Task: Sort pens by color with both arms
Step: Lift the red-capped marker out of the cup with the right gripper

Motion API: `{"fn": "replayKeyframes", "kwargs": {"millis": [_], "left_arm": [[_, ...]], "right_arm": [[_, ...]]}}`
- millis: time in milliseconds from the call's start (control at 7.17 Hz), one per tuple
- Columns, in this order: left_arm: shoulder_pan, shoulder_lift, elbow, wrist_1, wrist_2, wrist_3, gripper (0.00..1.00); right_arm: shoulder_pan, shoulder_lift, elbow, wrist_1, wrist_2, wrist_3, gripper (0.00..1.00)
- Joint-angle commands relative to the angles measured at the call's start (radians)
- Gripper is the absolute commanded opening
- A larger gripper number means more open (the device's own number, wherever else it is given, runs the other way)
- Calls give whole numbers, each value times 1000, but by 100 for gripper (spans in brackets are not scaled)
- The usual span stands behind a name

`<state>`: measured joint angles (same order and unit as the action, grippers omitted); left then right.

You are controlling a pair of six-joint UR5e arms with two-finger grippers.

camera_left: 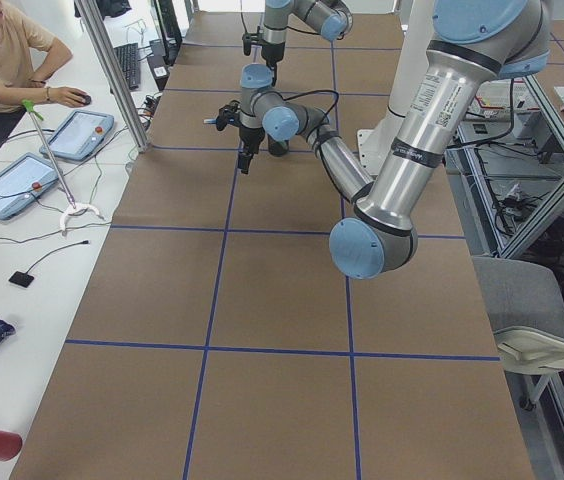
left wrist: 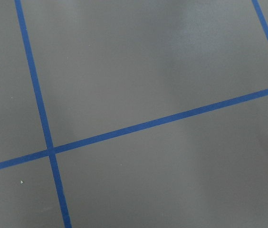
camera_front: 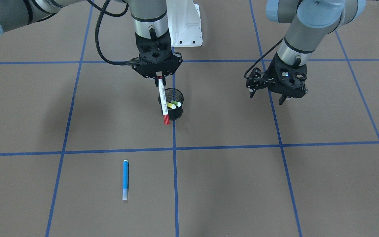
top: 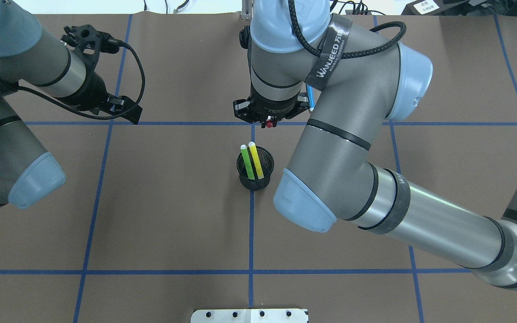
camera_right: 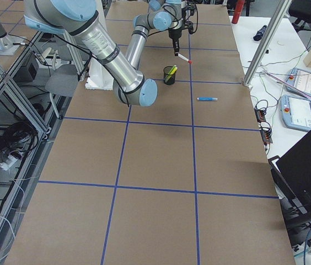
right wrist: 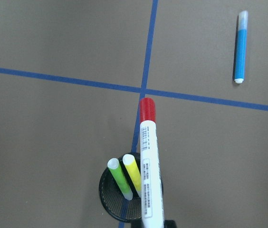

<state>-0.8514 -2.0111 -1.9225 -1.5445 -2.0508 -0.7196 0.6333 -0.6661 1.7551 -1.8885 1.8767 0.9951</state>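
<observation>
My right gripper (camera_front: 159, 78) is shut on the white pen with the red cap (camera_front: 162, 98). It holds the pen tilted, red cap down, just above the black mesh cup (camera_front: 177, 113). The pen also shows in the right wrist view (right wrist: 149, 161). The green pen (top: 246, 161) and the yellow pen (top: 256, 160) stand in the cup. The blue pen (camera_front: 125, 179) lies flat on the table, well away from the cup on the operators' side. My left gripper (camera_front: 266, 98) is open and empty, hovering apart from all the pens.
The brown table mat has a grid of blue tape lines (camera_front: 173, 149). The white mounting base (camera_front: 186, 26) is at the robot's side. My right arm's elbow (top: 303, 202) hangs beside the cup. An operator (camera_left: 2, 60) sits at the side desk with tablets.
</observation>
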Motion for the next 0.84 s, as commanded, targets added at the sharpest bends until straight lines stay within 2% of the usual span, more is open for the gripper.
{"fn": "replayKeyframes", "kwargs": {"millis": [0, 139, 279, 558, 697], "left_arm": [[2, 0, 5, -11, 0, -8, 99], [2, 0, 10, -11, 0, -6, 99], [2, 0, 11, -11, 0, -6, 99], [2, 0, 13, -11, 0, -6, 99], [3, 0, 13, -12, 0, -6, 99]], "right_arm": [[16, -12, -176, 225, -43, 5, 0], [20, -13, -228, 283, -68, 28, 0], [20, -7, -283, 333, -135, 72, 0], [23, 3, -444, 493, -242, 79, 0], [23, 37, -541, 532, -295, 79, 0]]}}
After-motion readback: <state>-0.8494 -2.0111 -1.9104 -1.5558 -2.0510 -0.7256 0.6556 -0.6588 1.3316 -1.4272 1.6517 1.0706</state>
